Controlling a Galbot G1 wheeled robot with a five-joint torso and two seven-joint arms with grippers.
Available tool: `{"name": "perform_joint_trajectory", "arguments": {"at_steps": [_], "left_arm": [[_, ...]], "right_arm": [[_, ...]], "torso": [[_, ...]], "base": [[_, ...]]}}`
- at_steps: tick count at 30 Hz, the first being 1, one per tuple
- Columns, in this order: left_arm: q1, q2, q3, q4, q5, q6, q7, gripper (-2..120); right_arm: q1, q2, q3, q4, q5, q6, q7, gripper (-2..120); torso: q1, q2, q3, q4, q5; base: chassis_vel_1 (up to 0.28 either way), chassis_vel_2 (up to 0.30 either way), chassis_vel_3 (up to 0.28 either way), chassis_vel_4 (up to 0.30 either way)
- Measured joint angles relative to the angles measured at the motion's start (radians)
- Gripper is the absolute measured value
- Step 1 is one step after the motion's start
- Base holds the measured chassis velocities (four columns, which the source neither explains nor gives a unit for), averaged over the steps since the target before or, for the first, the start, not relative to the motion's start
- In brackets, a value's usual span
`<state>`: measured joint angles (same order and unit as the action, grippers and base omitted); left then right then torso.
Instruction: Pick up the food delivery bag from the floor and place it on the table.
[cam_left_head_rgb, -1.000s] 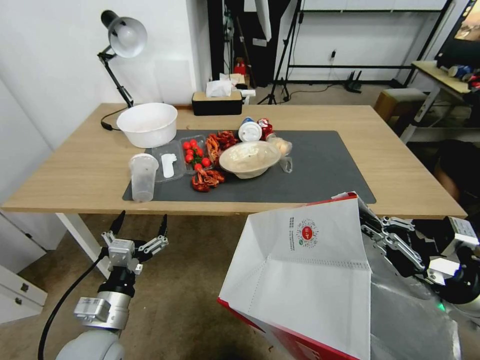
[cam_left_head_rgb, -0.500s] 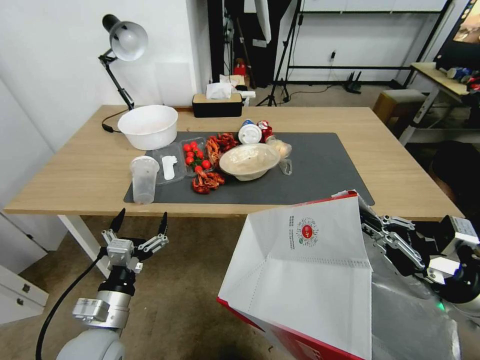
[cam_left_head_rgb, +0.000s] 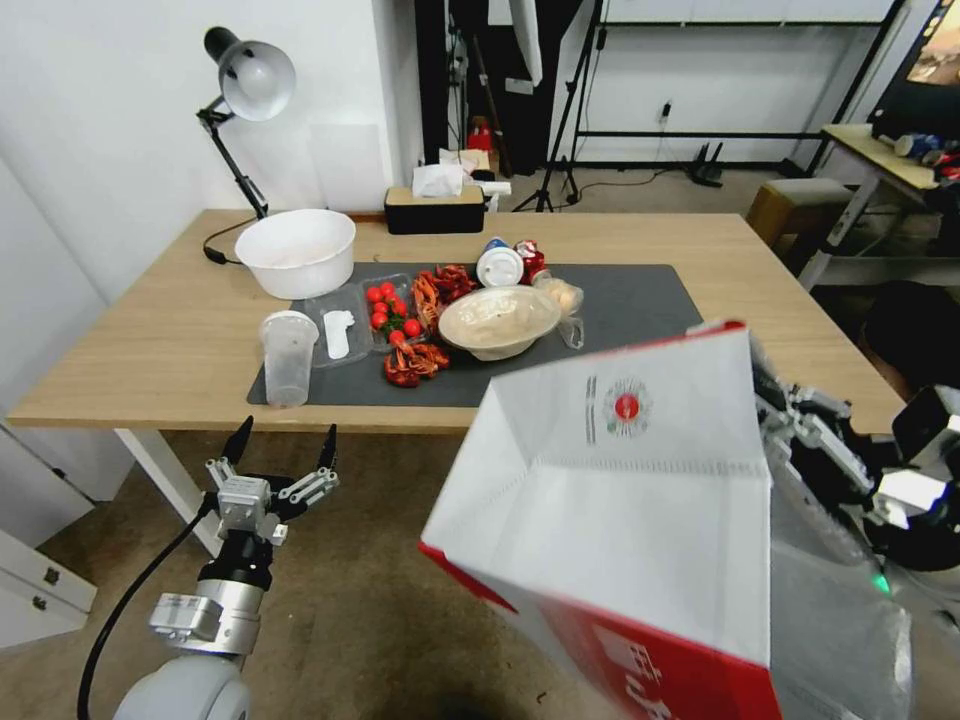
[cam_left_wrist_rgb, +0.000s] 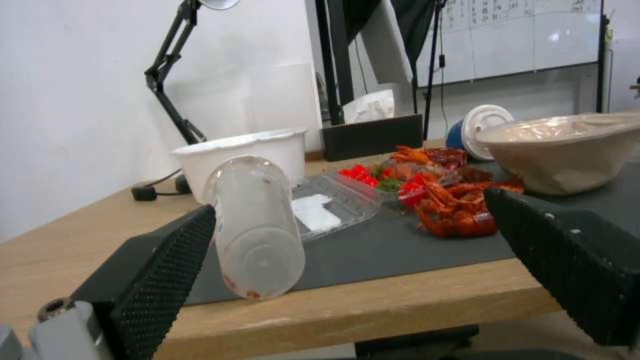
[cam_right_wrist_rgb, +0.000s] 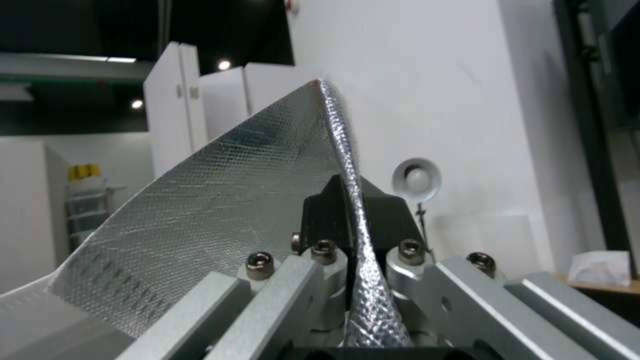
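R gripper (cam_left_head_rgb: 800, 425) clamped on bag (cam_left_head_rgb: 620, 500) rim; bag now higher, overlapping table (cam_left_head_rgb: 150, 340) edge. L gripper (cam_left_head_rgb: 280, 460) open, idle below.

The left gripper (cam_left_head_rgb: 280, 445) points upward with jaws spread wide, while the right gripper (cam_right_wrist_rgb: 353, 220) is clamped tight, arm raised at right.

Even, bright indoor light falls from overhead, with soft shadows under the light-wood desk (cam_left_head_rgb: 180, 340). The red-and-white foil-lined delivery bag (cam_left_head_rgb: 640, 520), beside the right gripper (cam_left_head_rgb: 800, 430), is smeared by motion blur. Straight lines bow toward the head view's edges. Ceiling spots glare behind the crinkled silver foil (cam_right_wrist_rgb: 227, 200).
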<state>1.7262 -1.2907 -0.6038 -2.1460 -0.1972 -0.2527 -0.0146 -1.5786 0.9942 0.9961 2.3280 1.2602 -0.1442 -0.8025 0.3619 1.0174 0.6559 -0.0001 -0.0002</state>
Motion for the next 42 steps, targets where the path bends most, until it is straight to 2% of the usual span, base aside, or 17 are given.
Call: {"name": "perform_joint_trajectory", "arguments": {"at_steps": [1, 5, 6, 9, 11, 14, 19, 24, 27, 28, 31, 42], "left_arm": [[0.0, 0.0, 0.0, 0.0, 0.0, 0.0, 0.0, 100], [0.005, -0.002, -0.002, 0.0, 0.002, -0.005, -0.002, 100], [0.005, -0.002, -0.002, 0.0, 0.002, -0.005, -0.002, 100], [0.009, -0.002, -0.004, 0.0, 0.004, -0.01, -0.002, 100], [0.009, -0.003, -0.004, 0.0, 0.005, -0.01, -0.002, 100], [0.012, -0.007, 0.004, 0.001, 0.019, -0.014, -0.002, 100], [0.01, -0.01, 0.008, 0.005, 0.028, -0.014, -0.002, 100], [0.009, -0.014, 0.012, 0.01, 0.034, -0.014, -0.002, 100], [0.008, -0.018, 0.017, 0.013, 0.041, -0.013, -0.002, 100], [0.008, -0.018, 0.017, 0.013, 0.041, -0.013, -0.002, 100], [0.007, -0.019, 0.017, 0.013, 0.044, -0.009, -0.002, 100], [0.008, -0.025, 0.019, 0.014, 0.056, -0.007, -0.001, 100]], "right_arm": [[0.0, 0.0, 0.0, 0.0, 0.0, 0.0, 0.0, 0], [0.054, -0.022, -0.037, 0.034, 0.033, 0.04, 0.155, 0], [0.054, -0.022, -0.037, 0.034, 0.033, 0.04, 0.155, 0], [0.106, -0.047, -0.075, 0.049, 0.053, 0.081, 0.289, 0], [0.113, -0.05, -0.078, 0.05, 0.056, 0.085, 0.303, 0], [0.17, -0.08, -0.101, 0.051, 0.078, 0.124, 0.431, 0], [0.227, -0.113, -0.112, 0.037, 0.092, 0.155, 0.526, 0], [0.283, -0.15, -0.124, 0.005, 0.1, 0.176, 0.578, 0], [0.349, -0.178, -0.154, -0.029, 0.094, 0.188, 0.662, 0], [0.349, -0.178, -0.154, -0.029, 0.094, 0.188, 0.662, 0], [0.421, -0.194, -0.181, -0.077, 0.09, 0.194, 0.749, 0], [0.496, -0.204, -0.205, -0.158, 0.07, 0.196, 0.892, 0]], "torso": [[0.0, 0.0, 0.0, 0.0, 0.0], [0.0, -0.001, -0.001, 0.0002, 0.0001], [0.0, -0.001, -0.001, 0.0002, 0.0001], [-0.001, -0.002, -0.001, 0.0002, 0.0001], [-0.001, -0.002, -0.001, 0.0002, 0.0002], [-0.001, -0.003, -0.001, 0.0002, 0.0002], [-0.001, -0.003, -0.002, 0.0001, 0.0002], [-0.001, -0.003, -0.002, 0.0001, 0.0002], [-0.002, -0.004, -0.002, 0.0001, 0.0003], [-0.002, -0.004, -0.002, 0.0001, 0.0003], [-0.002, -0.004, -0.002, 0.0001, 0.0003], [-0.002, -0.004, -0.003, 0.0001, 0.0003]], "base": [[0.0, 0.0, 0.0, 0.0], [0.0, 0.0, 0.0, 0.0], [0.0, 0.0, 0.0, 0.0], [0.0, 0.0, 0.0, 0.0], [0.0, 0.0, 0.0, 0.0], [0.0, 0.0, 0.0, 0.0], [0.0, 0.0, 0.0, 0.0], [0.0, 0.0, 0.0, 0.0], [0.0, 0.0, 0.0, 0.0], [0.0, 0.0, 0.0, 0.0], [0.0, 0.0, 0.0, 0.0], [0.0, 0.0, 0.0, 0.0]]}}
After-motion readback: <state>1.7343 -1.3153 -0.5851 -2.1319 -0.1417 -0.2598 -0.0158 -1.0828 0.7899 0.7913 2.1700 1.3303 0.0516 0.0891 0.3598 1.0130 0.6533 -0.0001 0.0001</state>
